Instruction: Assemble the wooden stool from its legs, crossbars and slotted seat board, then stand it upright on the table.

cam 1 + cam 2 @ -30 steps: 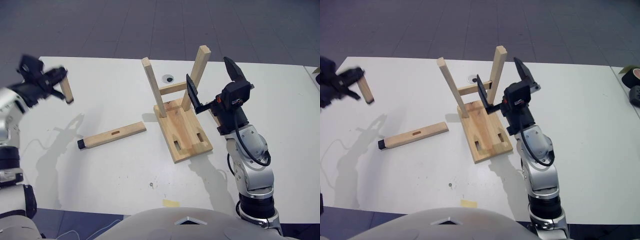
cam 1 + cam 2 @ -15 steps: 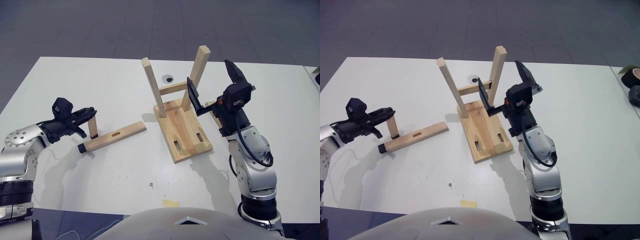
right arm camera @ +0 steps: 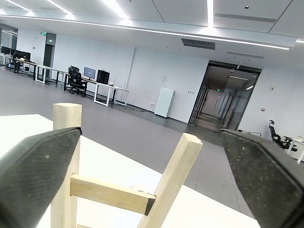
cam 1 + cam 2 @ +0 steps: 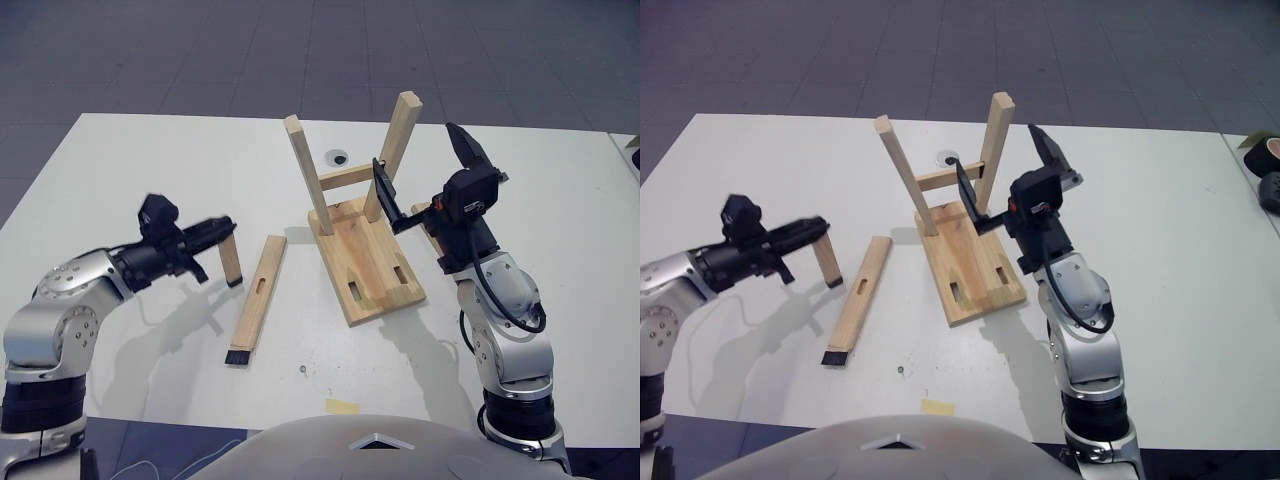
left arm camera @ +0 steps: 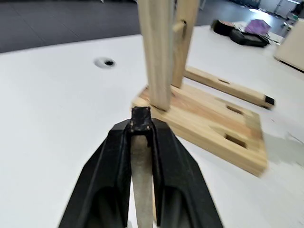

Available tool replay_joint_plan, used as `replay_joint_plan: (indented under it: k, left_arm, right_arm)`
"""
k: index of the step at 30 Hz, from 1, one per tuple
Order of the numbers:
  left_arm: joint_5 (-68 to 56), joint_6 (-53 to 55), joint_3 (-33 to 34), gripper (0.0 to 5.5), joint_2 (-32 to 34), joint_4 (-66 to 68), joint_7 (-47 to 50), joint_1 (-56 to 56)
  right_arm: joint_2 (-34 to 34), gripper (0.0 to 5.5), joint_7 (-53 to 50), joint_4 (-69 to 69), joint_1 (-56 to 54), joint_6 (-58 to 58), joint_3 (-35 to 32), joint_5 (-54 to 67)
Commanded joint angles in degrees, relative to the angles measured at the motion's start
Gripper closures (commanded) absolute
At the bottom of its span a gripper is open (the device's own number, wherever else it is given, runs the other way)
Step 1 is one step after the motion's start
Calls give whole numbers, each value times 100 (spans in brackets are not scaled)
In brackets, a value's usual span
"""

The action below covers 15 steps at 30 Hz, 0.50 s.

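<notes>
My left gripper (image 4: 222,229) is clamped on the top end of a short bar (image 4: 231,262), which hangs upright below the fingers. The bar's dark lower end is close to the counter (image 4: 150,150), but I cannot tell whether it touches. From my left wrist a long strip of the bar's pale wood shows between the fingers, with its black end at the tips.

The loose leg (image 4: 256,298) lies flat just beside the bar, on the side toward my right arm. There is a narrow gap between them. Its slot faces up and its black-capped end points back toward me.

Beyond my left gripper's tips lies the seat board (image 4: 378,290), flat on the counter. Two slots (image 4: 355,286) in its near half are open. At its far end stand two legs (image 4: 307,175), leaning apart and joined by a crossbar (image 4: 345,177). How their feet sit in the board is hard to make out.

My right gripper (image 4: 413,144) is spread wide and points forward, nearly level, just beside the board, on its side away from my left gripper. One finger crosses in front of the nearer upright leg. I cannot tell whether it touches. From that wrist, both leg tops and the crossbar show between the fingers.
</notes>
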Motion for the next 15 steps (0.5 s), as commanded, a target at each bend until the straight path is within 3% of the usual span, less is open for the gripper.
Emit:
replay_joint_plan:
  k: [1, 8, 15]
  left_arm:
    - [-236, 249, 307, 506, -447, -152, 651, -21]
    - [-1437, 1092, 676, 506, -971, -819, 1326, 397]
    - [-1544, 1342, 523, 506, -990, -1244, 1513, 801]
  right_arm:
    - [1, 10, -26, 12, 107, -31, 52, -69]
    - [102, 10, -168, -171, 431, 29, 139, -149]
    - [86, 10, -233, -291, 571, 81, 72, -179]
